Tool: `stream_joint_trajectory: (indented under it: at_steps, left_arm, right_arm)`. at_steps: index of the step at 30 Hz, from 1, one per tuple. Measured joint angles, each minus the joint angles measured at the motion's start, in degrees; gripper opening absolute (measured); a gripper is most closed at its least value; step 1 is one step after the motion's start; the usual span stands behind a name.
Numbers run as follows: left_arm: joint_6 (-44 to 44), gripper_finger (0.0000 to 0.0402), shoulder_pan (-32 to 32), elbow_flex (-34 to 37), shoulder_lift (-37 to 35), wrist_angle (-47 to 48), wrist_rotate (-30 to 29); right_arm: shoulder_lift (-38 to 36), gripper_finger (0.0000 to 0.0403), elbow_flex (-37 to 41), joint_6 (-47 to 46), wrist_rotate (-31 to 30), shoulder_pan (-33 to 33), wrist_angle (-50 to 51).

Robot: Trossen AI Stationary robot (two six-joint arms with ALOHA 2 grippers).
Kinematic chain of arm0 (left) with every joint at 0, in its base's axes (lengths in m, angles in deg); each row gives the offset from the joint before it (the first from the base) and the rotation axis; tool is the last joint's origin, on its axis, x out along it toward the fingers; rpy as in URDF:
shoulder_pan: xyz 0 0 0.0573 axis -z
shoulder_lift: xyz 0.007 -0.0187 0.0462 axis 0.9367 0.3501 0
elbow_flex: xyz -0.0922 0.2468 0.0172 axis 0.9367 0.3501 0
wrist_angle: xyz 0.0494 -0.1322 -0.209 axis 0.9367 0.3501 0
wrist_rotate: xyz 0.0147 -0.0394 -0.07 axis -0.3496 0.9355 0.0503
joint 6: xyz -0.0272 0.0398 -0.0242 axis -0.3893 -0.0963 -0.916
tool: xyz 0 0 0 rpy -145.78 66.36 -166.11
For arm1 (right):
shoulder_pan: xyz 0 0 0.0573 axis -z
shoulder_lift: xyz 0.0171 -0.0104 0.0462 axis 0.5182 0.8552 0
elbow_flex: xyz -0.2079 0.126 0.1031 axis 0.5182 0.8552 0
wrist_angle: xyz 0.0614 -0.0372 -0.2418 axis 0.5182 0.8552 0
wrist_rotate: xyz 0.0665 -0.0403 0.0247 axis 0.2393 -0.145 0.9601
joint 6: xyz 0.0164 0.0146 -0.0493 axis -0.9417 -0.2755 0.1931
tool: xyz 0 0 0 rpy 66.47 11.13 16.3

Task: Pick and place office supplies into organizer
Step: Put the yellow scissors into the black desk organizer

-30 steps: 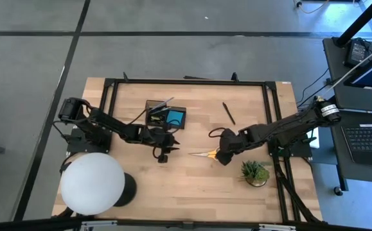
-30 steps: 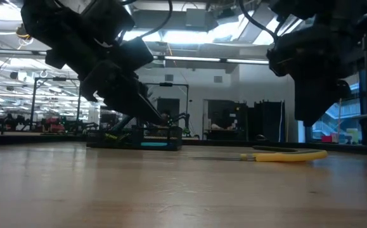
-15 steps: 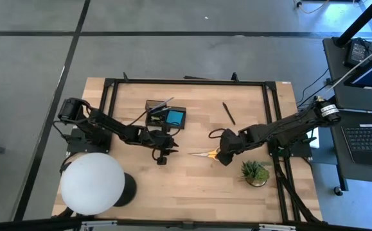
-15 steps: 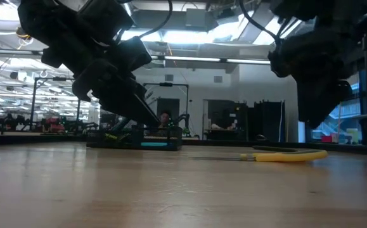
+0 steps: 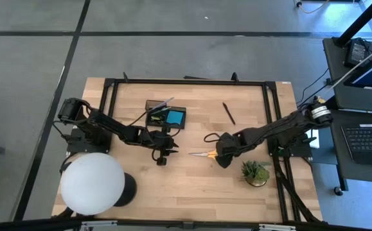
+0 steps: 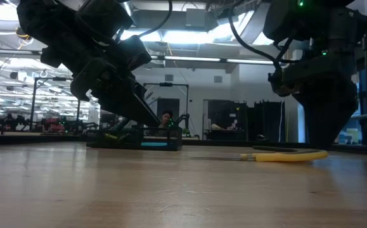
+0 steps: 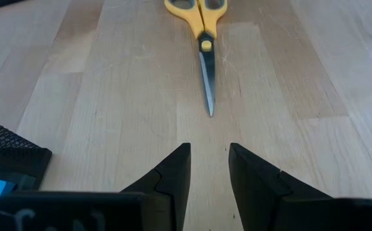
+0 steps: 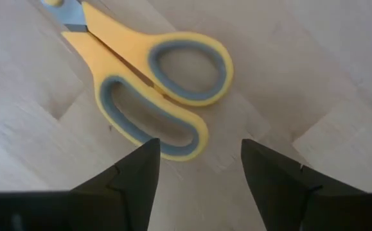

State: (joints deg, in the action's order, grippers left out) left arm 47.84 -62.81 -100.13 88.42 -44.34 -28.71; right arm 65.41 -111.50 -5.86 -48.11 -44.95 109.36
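Your scissors [image 5: 206,153] lie flat on the table [image 5: 192,186], about mid-table, blades shut, tips pointing toward the left arm and yellow handles toward the right arm; in the low view they show as a low yellow strip [image 6: 284,155] on the wood. The right gripper [image 5: 221,154] hangs over the handle end; its wrist view shows the two dark fingers [image 8: 134,173] spread wide, one at the outer edge of a handle loop [image 8: 153,125], the other clear of the handles over bare wood; nothing is pinched between them. The left gripper [image 5: 162,156] sits just beyond the blade tips, near the table; its wrist view shows the fingers [image 7: 176,170] parted by a narrow gap, empty, with the blades [image 7: 205,70] straight ahead and apart from them. Behind the left gripper you have the organizer [image 5: 166,114], toward the far edge of the table, with a blue pad [image 5: 175,117] in its right-hand compartment and a thin pale pen [image 5: 162,102] leaning out of the left part. Another pen [image 5: 228,113] lies loose on the wood, far side, right of the organizer and well apart from it. A plant [image 5: 256,172] stands just beside the right gripper at the near right; a white lamp [image 5: 92,183] fills the near left corner.
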Motion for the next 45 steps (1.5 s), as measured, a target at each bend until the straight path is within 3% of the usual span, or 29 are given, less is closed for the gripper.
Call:
stream_joint_trajectory:
  at_steps: [13, 38, 45]
  left_arm:
    - [0.01, 0.0100, 0.00, 0.00, 0.00, 0.20, -0.02]
    - [0.02, 0.0100, 0.00, 0.00, 0.00, 0.26, -0.02]
    - [0.66, 0.0100, -0.02, 0.00, 0.00, 0.27, -0.04]
  right_arm:
    - [3.78, 0.0213, -0.09, -1.03, -0.03, 0.00, -1.41]
    - [6.22, 0.0062, -0.07, -0.30, -0.51, 0.09, -0.67]
    - [6.60, 0.0052, -2.10, 0.19, -1.04, 0.07, 1.91]
